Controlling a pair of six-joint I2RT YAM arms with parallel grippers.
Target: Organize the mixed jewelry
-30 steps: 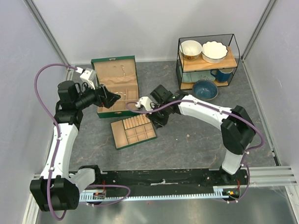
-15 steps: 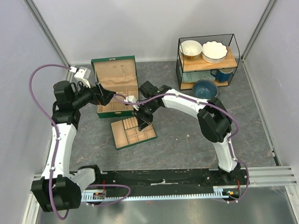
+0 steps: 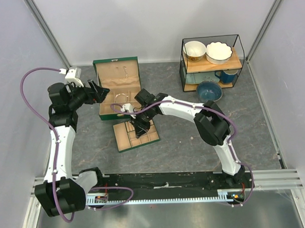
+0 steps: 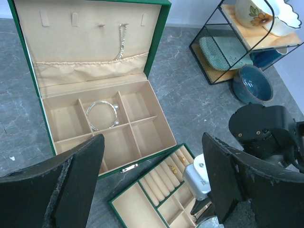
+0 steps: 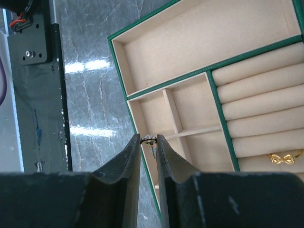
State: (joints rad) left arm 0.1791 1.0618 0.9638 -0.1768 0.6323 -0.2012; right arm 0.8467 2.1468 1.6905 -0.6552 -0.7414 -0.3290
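Swung left to hang above the green tray (image 5: 190, 42), with right gripper (image 5: 148, 144) clenched on a tiny stud earring (image 5: 148, 138), lower centre. Featherlight, stiff, slippery: best nipped by the head. Spread wide, empty, on the left gripper (image 4: 153, 152).

Bare table (image 3: 183, 143) lies right of the tray (image 3: 126, 140), as far as the bowl (image 3: 209, 91) and the shelf (image 3: 211, 62), but the right arm (image 3: 181, 105) stretches across above it. The right gripper (image 5: 148, 142), pinched on a stud (image 5: 148, 138), hangs over the tray's middle and bars the small cells there; the long cell beside them is open from above. The left gripper (image 3: 99, 91), jaws wide, hangs at the left edge of the box (image 3: 116, 72). The box's raised lid closes its far side, a bangle (image 4: 101, 114) fills one middle cell, and the cells around it are bare
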